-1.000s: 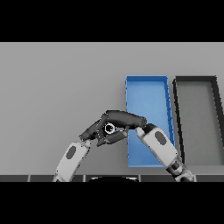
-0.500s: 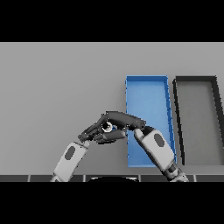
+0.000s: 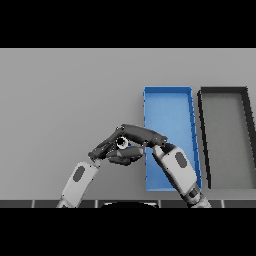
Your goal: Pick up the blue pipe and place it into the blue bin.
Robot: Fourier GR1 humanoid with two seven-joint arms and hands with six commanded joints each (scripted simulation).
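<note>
Grey tabletop carried a blue bin toward its right side, with a black bin beside it nearer the right edge. Just left of the blue bin, near the front edge, both hands met. The right hand and left hand curled around the blue pipe, mostly hidden between them.

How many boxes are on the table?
2: a blue bin just right of the hands, and a black bin beside it, further right. None seem hidden.
</note>
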